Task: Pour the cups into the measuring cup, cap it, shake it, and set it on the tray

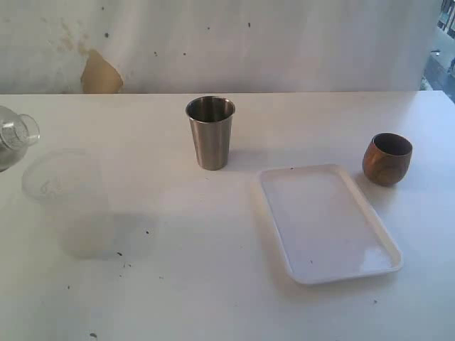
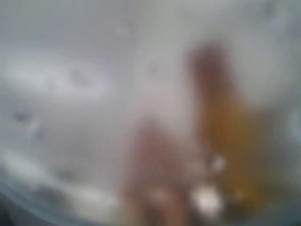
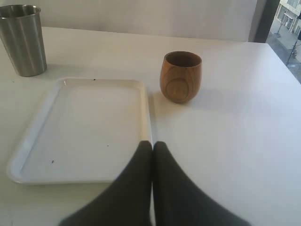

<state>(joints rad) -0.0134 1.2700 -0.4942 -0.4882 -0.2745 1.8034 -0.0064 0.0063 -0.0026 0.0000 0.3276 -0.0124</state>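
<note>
The steel tumbler point(image 1: 210, 133) point(image 3: 23, 40) stands upright at the back middle of the table. Right of the white tray point(image 1: 284, 245) point(image 3: 28, 155) sits the brown wooden cup point(image 1: 387, 158) point(image 3: 181, 76). The clear bottle point(image 1: 18, 135), with its small round neck, shows tilted at the far left edge. The rest of it is cut off there, so the bottle does not show clearly. A close clear blur fills the left wrist view and hides the left gripper. My right gripper point(image 3: 152, 143) is shut and empty, near the tray's edge and short of the wooden cup.
A frosted translucent plastic cup point(image 1: 71, 206) stands at the left, just below the bottle. Behind the table runs a white wall with a torn brown patch point(image 1: 99, 74). A window is at the far right.
</note>
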